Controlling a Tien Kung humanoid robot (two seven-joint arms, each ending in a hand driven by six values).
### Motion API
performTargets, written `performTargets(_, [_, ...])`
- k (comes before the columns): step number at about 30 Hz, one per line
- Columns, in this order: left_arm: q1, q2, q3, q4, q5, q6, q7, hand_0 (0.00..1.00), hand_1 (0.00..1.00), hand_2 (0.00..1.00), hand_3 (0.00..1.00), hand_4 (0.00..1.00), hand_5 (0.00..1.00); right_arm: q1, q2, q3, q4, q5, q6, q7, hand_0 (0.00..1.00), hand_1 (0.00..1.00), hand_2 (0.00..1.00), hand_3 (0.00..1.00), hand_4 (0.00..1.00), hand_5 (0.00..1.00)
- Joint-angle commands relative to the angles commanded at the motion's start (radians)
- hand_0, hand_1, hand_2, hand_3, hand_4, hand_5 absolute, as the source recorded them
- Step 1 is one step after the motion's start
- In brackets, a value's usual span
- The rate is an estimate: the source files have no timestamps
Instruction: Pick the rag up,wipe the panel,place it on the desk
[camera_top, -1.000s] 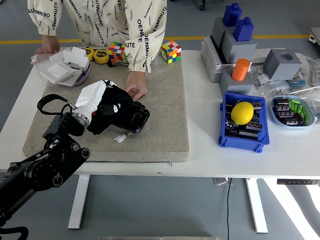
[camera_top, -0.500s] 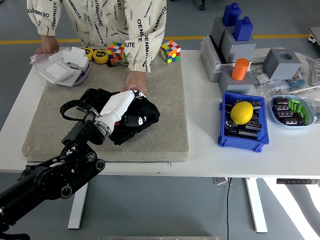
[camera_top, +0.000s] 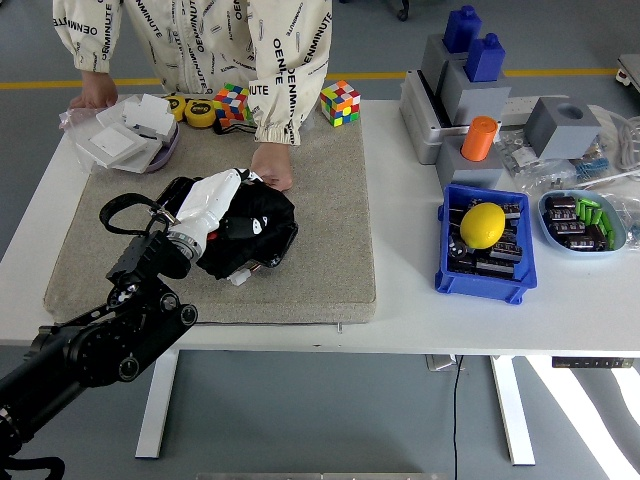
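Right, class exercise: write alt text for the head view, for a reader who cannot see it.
The robot's left hand presses a black rag onto a panel lying on a grey mat, while a person's hand rests at the panel's far edge. To the right on the white table, a blue bin holds a yellow lemon.

Left hand (camera_top: 215, 200) with black rag (camera_top: 250, 235) pulled back left across panel since half-second ago

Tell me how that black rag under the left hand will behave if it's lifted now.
Likely floppy: the black rag lies bunched in folds under the left hand. Probably light. It may drag along the white connector poking out at its edge.
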Motion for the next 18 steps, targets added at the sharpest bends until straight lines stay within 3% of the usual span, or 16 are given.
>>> performTargets(10, [-0.027,-0.012,-0.164,0.145,0.072,0.012,-0.011,0.189,0.285,0.4,0.565,0.681,0.002,0.001,-0.001,0.0,-0.001,0.001,0.0,0.0,0.517,0.554,0.491,0.52,0.845,0.346])
performTargets(18, [-0.043,-0.017,-0.299,0.22,0.146,0.04,-0.02,0.188,0.285,0.4,0.565,0.682,0.002,0.001,-0.001,0.0,0.0,0.002,0.0,0.001,0.512,0.553,0.491,0.52,0.844,0.346])
